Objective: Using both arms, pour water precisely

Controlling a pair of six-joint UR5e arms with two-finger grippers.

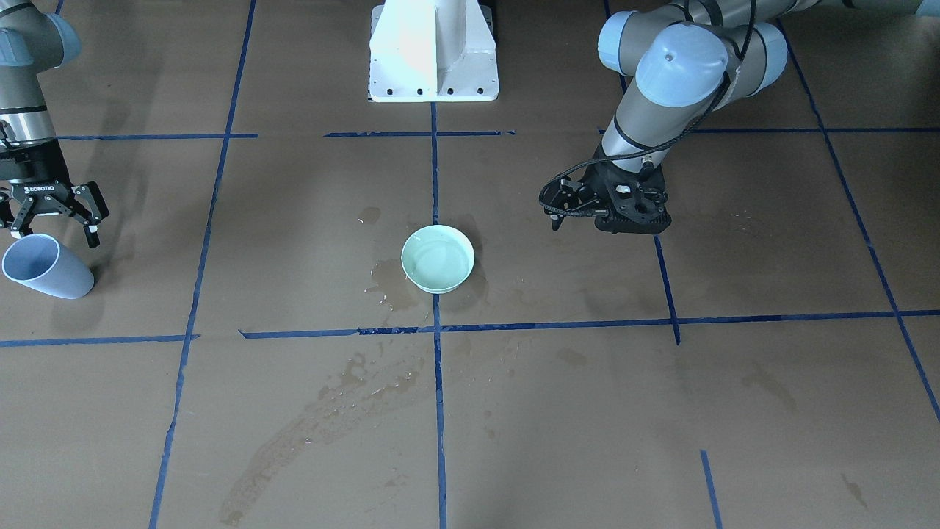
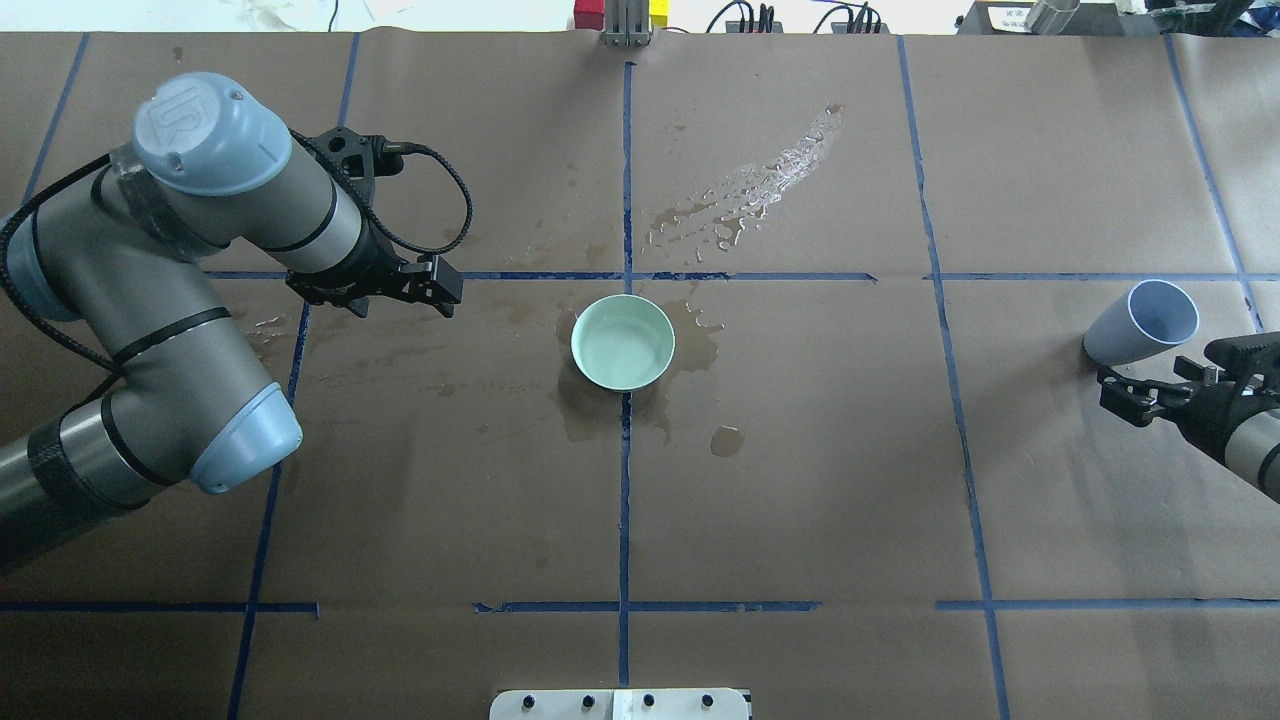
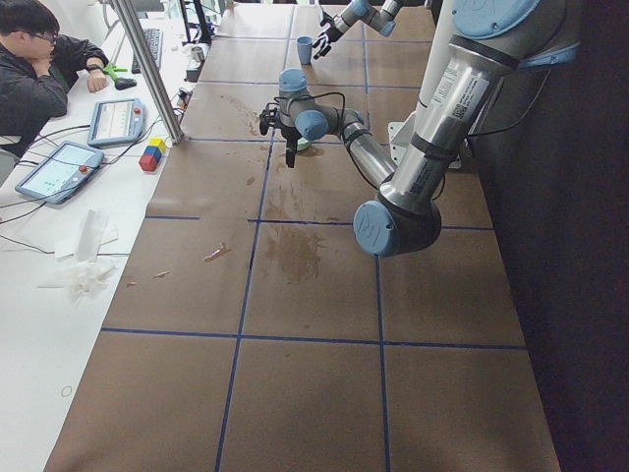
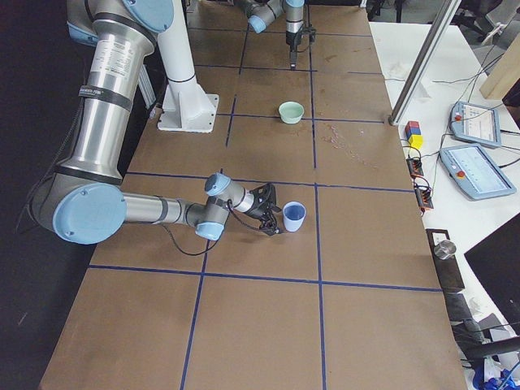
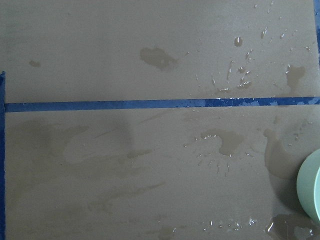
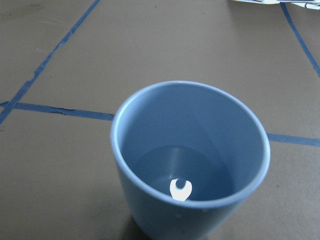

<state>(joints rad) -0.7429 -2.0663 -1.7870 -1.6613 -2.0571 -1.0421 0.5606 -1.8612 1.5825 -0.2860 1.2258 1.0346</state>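
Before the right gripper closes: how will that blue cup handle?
Likely rigid and slippery: the blue cup has smooth, glossy walls. Probably light: the water only covers its bottom, may slosh. Taller than wide, so a push could tip it.

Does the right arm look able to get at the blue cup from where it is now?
Probably yes. The right pincer is open and hangs just beside the blue cup. The cup stands upright, and nothing lies between the two, so the way looks free.
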